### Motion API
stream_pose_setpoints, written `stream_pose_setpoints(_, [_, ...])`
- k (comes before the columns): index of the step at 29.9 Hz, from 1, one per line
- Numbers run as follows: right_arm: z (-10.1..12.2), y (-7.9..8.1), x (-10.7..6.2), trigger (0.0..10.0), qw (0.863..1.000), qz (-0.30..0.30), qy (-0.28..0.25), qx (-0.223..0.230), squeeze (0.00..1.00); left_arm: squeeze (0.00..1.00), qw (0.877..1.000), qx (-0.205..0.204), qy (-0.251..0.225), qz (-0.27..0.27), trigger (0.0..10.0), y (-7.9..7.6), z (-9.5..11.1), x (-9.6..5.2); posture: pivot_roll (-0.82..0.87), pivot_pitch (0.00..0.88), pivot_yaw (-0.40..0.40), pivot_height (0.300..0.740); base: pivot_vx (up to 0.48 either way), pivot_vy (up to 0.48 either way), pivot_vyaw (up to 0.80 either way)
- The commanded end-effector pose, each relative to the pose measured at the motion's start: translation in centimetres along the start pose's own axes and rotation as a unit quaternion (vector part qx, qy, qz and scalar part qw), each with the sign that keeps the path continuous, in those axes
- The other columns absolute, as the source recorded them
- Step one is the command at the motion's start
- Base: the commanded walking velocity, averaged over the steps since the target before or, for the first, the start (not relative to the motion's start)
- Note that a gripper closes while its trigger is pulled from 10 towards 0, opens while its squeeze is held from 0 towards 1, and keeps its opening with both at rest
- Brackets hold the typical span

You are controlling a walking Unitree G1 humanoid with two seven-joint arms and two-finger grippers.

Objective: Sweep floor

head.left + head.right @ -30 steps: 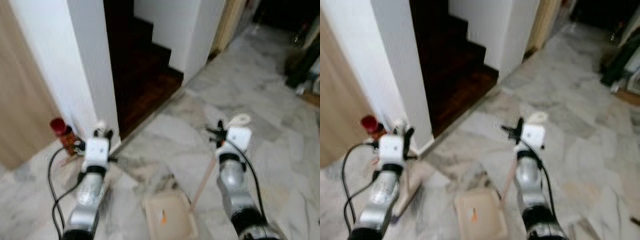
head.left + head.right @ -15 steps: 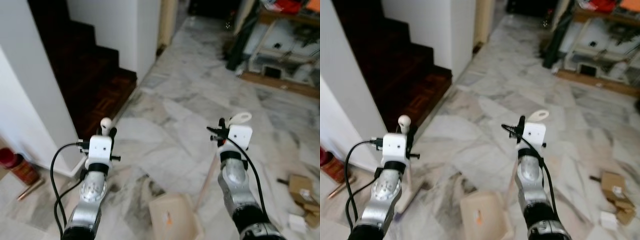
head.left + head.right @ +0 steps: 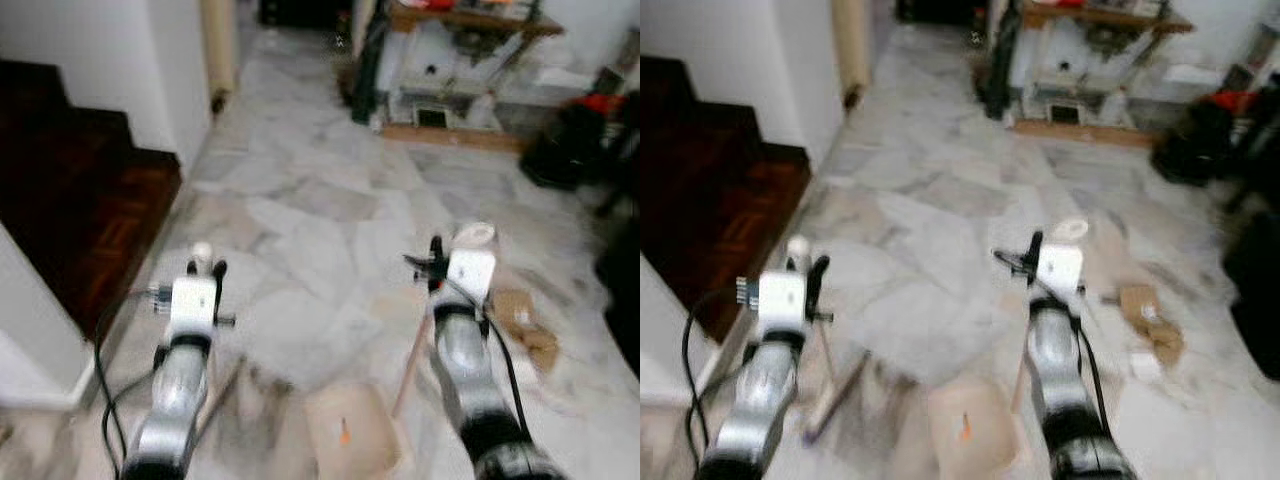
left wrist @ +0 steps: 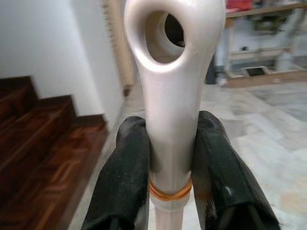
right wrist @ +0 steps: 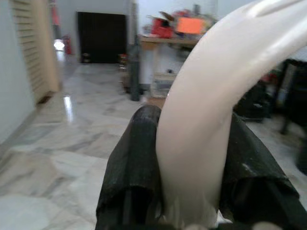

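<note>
Broom handle [image 4: 169,96], cream plastic with a hanging hole at its tip and an orange band lower down, is pinched in the left claw [image 3: 205,270]; its stick slants down to the marble floor [image 3: 310,220]. The right claw [image 3: 1032,250] pinches the dustpan handle [image 5: 211,110], and the beige dustpan [image 3: 352,440] rests on the floor between the arms. Cardboard scraps [image 3: 1150,325] lie to the right, dark wooden stairs [image 3: 70,200] to the left, and a cluttered shelf [image 3: 460,60] stands ahead.
</note>
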State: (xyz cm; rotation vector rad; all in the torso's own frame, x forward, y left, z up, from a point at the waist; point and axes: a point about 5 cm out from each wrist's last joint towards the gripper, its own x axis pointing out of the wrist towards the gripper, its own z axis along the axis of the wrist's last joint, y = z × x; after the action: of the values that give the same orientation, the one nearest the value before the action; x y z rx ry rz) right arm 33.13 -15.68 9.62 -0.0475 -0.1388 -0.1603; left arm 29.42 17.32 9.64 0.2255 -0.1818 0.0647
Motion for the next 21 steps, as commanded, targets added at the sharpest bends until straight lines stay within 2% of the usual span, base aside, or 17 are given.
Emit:
stream_pose_setpoints(1, [0.41, -0.8, 0.23, 10.0, 1.0, -0.016, -0.011, 0.004, 0.0, 0.0, 1.0, 0.0, -0.026, -0.007, 10.0, -0.31, 0.98, 0.48, 0.1, 0.0, -0.038, 0.74, 0.0, 0.0, -0.8])
stream_pose_setpoints(16, [0.42, -0.93, 0.23, 10.0, 1.0, -0.017, -0.012, 0.004, 0.0, 0.0, 0.999, -0.008, -0.026, -0.016, 10.0, -0.87, 1.02, 0.44, 0.1, 0.0, -0.042, 0.74, 0.0, 0.0, -0.8])
stream_pose_setpoints(21, [0.48, -0.72, 0.21, 10.0, 1.0, -0.01, -0.015, 0.003, 0.0, 0.0, 0.999, -0.012, -0.027, -0.022, 10.0, -1.13, 1.05, 0.37, 0.1, 0.0, -0.044, 0.74, 0.0, 0.0, 0.0])
